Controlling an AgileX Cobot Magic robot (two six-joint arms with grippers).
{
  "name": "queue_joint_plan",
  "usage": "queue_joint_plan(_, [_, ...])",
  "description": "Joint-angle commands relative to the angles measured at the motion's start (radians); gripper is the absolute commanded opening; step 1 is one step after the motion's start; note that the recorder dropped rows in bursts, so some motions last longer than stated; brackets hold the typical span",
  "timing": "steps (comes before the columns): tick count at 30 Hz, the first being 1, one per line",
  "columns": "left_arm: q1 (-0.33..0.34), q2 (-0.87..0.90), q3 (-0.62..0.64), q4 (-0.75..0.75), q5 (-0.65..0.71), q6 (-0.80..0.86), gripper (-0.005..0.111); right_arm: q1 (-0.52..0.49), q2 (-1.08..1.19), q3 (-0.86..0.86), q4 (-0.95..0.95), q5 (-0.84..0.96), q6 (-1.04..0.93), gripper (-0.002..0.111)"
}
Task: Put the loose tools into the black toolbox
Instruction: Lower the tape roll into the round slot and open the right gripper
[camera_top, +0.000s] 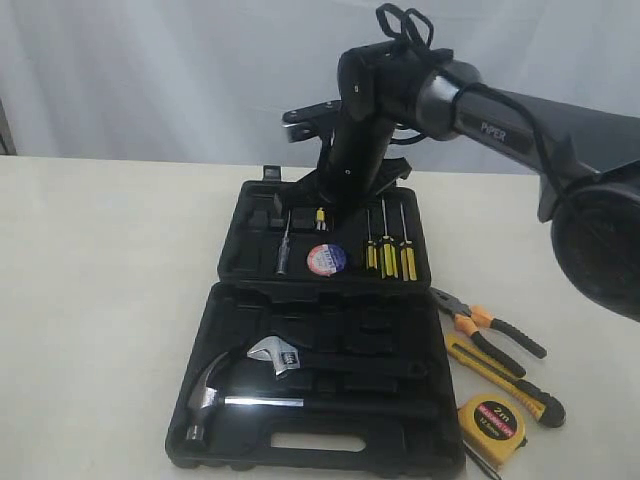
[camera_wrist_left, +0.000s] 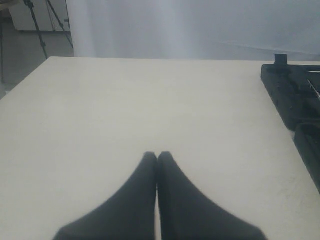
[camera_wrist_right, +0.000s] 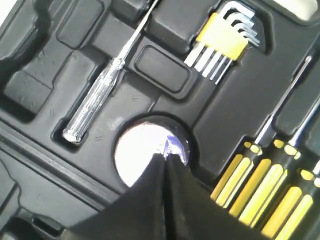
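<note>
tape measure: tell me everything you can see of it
The tape measure is a small squarish yellow case, plastic by the look, marked 2m over a red label on its upturned face. It lies flat on the table, right of the toolbox's near half, just on the near side of the utility knife. Contact with either cannot be told.

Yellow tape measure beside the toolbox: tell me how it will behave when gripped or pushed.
The tape measure lies flat on the table, so it should slide, not roll. Its compact, hard-looking case is probably rigid. The smooth shell might slip.
</note>
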Motion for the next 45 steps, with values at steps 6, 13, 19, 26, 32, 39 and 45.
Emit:
queue_joint_plan(6, [-0.005, -0.001, 0.003, 0.0, -0.005, -0.006, 0.0, -0.004, 0.062, 0.002, -0.007, -0.009, -0.004, -0.001])
queue_joint_plan(13, [-0.005, -0.001, 0.003, 0.0, -0.005, -0.006, 0.0, -0.004, 0.108, 0.002, -0.005, 0.003, -0.004, -0.001])
queue_joint_plan(19, [-0.005, -0.001, 0.003, 0.0, -0.005, -0.006, 0.0, -0.004, 0.1, 0.002, -0.003, 0.001, -0.004, -0.001])
queue_joint_plan(26, [-0.005, -0.001, 0.003, 0.0, -0.005, -0.006, 0.0, -0.004, 0.073, 0.002, -0.003, -0.001, -0.006, -0.001])
queue_joint_plan(32, [-0.005, -0.001, 0.003, 0.0, -0.005, -0.006, 0.0, -0.004, 0.05, 0.002, 0.008, -0.007, -0.006, -0.001])
queue_joint_plan(39, [-0.005, -0.001, 0.003, 0.0, -0.005, -0.006, 0.0, -0.004, 0.08, 0.002, 0.058, -0.041, -0.018, -0.001])
queue_joint_plan(45, [-0.005, -0.001, 0.003, 0.0, -0.005, -0.006, 0.0, -0.004, 0.138, 0.002, 0.081, -0.03, -0.03, -0.001])
